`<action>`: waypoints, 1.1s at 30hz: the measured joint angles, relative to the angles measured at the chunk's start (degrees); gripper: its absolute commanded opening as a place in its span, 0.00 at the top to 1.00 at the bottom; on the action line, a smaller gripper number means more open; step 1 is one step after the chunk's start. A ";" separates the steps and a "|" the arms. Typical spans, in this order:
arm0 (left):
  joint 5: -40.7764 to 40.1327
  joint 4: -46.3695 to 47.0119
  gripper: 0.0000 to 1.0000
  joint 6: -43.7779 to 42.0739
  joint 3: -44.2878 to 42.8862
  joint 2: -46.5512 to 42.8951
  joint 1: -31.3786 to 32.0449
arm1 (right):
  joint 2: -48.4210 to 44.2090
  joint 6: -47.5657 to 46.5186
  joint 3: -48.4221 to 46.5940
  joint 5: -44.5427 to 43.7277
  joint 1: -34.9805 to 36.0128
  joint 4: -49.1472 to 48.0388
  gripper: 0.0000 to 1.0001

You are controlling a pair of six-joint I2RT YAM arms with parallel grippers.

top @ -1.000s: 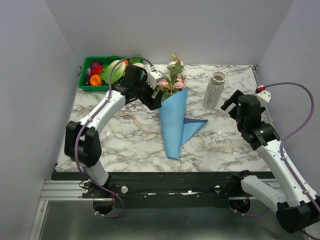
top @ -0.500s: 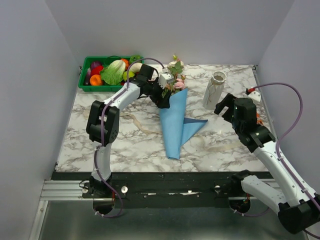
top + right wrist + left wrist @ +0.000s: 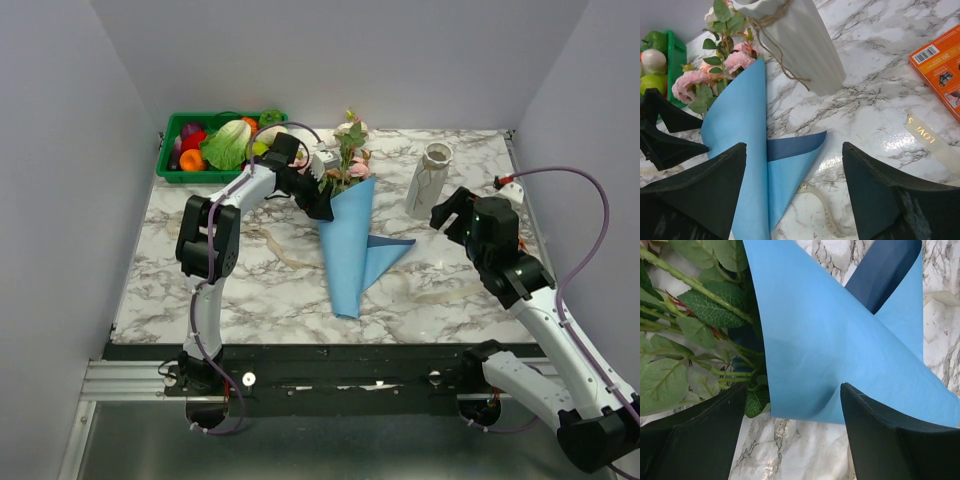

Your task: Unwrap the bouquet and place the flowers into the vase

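left fingers (image 3: 695,440) wide astride paper (image 3: 820,340), right fingers (image 3: 690,190) empty

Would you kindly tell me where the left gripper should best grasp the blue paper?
Probably the upper rim of the paper, beside the stems, coming from the left: that edge curls up loose there, and the left gripper straddles it, jaws open.
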State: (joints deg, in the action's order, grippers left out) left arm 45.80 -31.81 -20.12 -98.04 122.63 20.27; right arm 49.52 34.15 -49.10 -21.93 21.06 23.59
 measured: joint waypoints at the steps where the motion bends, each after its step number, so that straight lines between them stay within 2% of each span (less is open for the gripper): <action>1: 0.39 -0.28 0.25 -0.13 0.00 0.17 -0.13 | -0.15 0.09 0.00 0.22 0.00 0.00 0.21; 4: 2.14 -2.25 0.37 -0.59 -1.36 1.27 -0.85 | -0.37 0.33 0.00 0.63 0.02 -0.02 0.25; 8: 3.91 -4.79 0.60 -1.51 -4.59 2.73 -1.07 | -0.46 0.79 0.00 1.05 0.02 -0.02 0.31; 16: 5.92 -10.67 0.83 -4.79 -9.53 4.15 -1.07 | -1.03 1.49 0.00 1.99 0.31 -0.02 0.36; 17: 5.99 -11.21 0.97 -5.11 -9.55 4.15 -1.07 | -1.18 1.57 0.00 2.01 0.33 -0.02 0.36; 18: 6.08 -11.78 1.00 -5.44 -9.62 4.20 -1.07 | -1.27 1.66 0.00 2.03 0.33 -0.04 0.37; 33: 8.07 -19.17 1.00 -6.40 -16.39 5.16 -2.84 | -1.38 2.29 0.44 3.02 0.33 -1.33 0.41</action>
State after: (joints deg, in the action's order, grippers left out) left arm 53.87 -50.98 -26.52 -114.43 127.79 17.43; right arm 48.14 36.45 -48.66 -18.92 21.39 22.26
